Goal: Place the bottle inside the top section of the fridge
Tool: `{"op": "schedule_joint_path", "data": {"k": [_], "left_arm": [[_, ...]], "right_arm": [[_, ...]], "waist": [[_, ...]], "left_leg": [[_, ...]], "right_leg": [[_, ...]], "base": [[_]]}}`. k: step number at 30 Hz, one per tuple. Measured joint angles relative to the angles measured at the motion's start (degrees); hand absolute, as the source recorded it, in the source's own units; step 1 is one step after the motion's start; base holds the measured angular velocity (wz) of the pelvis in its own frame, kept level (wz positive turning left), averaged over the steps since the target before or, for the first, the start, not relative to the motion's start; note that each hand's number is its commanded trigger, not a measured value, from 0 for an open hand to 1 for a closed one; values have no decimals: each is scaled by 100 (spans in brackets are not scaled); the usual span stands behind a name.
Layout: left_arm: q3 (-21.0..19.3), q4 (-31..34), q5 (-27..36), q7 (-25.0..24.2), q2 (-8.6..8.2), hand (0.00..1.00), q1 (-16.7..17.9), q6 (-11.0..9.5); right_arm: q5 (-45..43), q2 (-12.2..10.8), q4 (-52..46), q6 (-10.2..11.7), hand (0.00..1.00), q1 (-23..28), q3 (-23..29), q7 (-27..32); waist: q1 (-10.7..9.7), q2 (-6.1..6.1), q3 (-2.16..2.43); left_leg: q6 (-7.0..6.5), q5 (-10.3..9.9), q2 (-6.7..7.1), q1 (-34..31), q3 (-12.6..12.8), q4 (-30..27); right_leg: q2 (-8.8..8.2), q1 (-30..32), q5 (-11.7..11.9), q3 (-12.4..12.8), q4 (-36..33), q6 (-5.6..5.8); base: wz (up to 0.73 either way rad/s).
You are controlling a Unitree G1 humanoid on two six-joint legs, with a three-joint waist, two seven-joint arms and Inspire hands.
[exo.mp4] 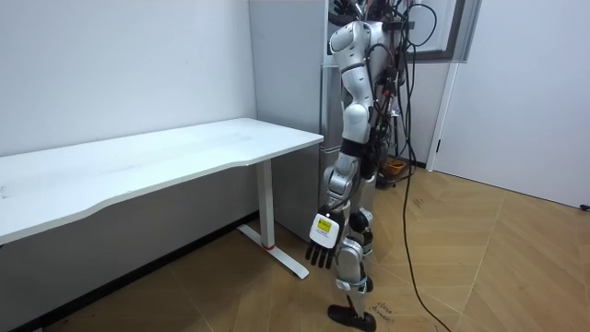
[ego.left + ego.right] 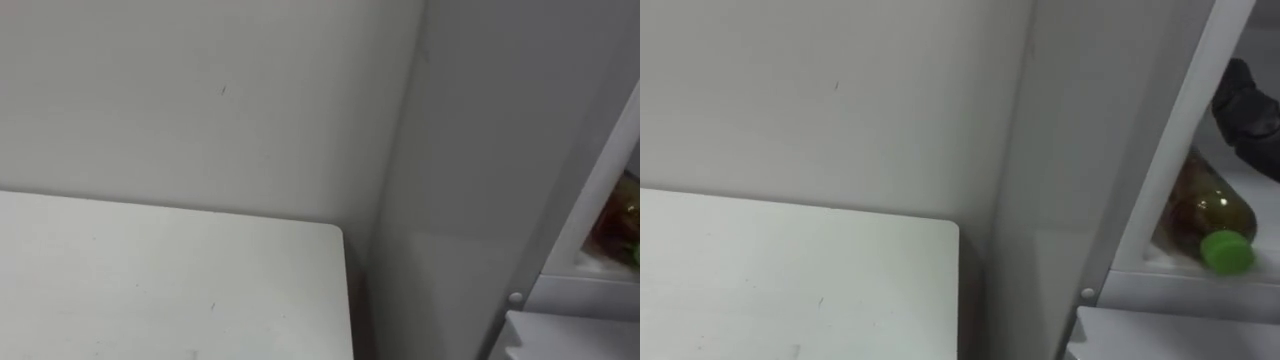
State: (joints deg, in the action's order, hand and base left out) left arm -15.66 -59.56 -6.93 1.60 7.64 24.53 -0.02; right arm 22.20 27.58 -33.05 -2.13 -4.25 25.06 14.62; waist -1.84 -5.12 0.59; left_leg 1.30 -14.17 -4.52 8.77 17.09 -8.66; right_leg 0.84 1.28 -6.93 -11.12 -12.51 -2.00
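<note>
Bottle [image 2: 1202, 215], green cap [image 2: 1227, 252], is seen lying on its side on a shelf inside the fridge [image 2: 1080, 150]. Right hand [image 2: 1252, 118] is placed just above it; its fingers are open. Left hand [image 1: 321, 243] is hung low beside the white surface [image 2: 790, 280], fingers relaxed, empty.

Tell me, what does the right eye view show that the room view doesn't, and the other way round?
The right eye view shows a brownish clear plastic bottle with a green cap lying on its side on a shelf inside the tall grey fridge, with the robot's dark right hand close above its far end. The room view shows the robot standing at the fridge, its left hand hanging open beside its leg, above a wooden floor. Both share the white rectangular table and the fridge's grey side.
</note>
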Motion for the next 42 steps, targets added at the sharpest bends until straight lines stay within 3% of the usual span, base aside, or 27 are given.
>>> {"op": "schedule_joint_path", "data": {"k": [4,14,19,24,30,35,39,42], "left_arm": [[34,9,16,38,13,0,-2,-9],[17,-30,60,35,9,0,-1,-240],[14,-71,74,3,6,0,-8,-297],[11,-61,64,65,6,0,-7,-307],[12,-62,66,248,9,0,-8,-350],[8,-65,48,249,10,0,-122,-368],[5,34,51,150,8,0,-172,-406],[14,52,51,108,9,0,-177,-455]], "right_arm": [[-11,-40,-3,197,0,107,-34,-106],[403,-43,-59,445,0,106,75,-167],[658,-46,-408,917,0,102,115,-153],[677,-60,-548,1194,0,103,132,-50],[419,-71,-606,1446,0,114,441,323],[482,-71,-679,1518,0,115,833,477],[1572,-67,-822,1668,0,99,1095,287],[2219,-74,-813,1696,0,122,1112,49]], "waist": [[18,16,-8],[25,69,0],[18,87,-2],[8,74,10],[-234,92,9],[-431,136,18],[-454,206,72],[-466,256,52]], "left_leg": [[15,-10,-15,36,16,7],[20,-13,-19,75,15,30],[19,-15,-19,89,-9,31],[17,-16,-15,98,-14,11],[16,-17,-10,96,-39,12],[11,-18,0,47,1,11],[15,-20,-8,19,83,-11],[15,-21,-8,100,68,-8]], "right_leg": [[23,-17,2,11,-3,-3],[29,-13,-1,-4,-19,-7],[20,-66,-1,-27,-11,-7],[12,-86,-1,-25,-10,-7],[1,-87,-2,-28,-10,-6],[-32,31,-3,0,-35,-4],[32,89,14,156,-45,-18],[24,17,15,163,-51,-19]], "base": [[-2],[0],[2],[1],[1],[-5],[-17],[-7]]}}
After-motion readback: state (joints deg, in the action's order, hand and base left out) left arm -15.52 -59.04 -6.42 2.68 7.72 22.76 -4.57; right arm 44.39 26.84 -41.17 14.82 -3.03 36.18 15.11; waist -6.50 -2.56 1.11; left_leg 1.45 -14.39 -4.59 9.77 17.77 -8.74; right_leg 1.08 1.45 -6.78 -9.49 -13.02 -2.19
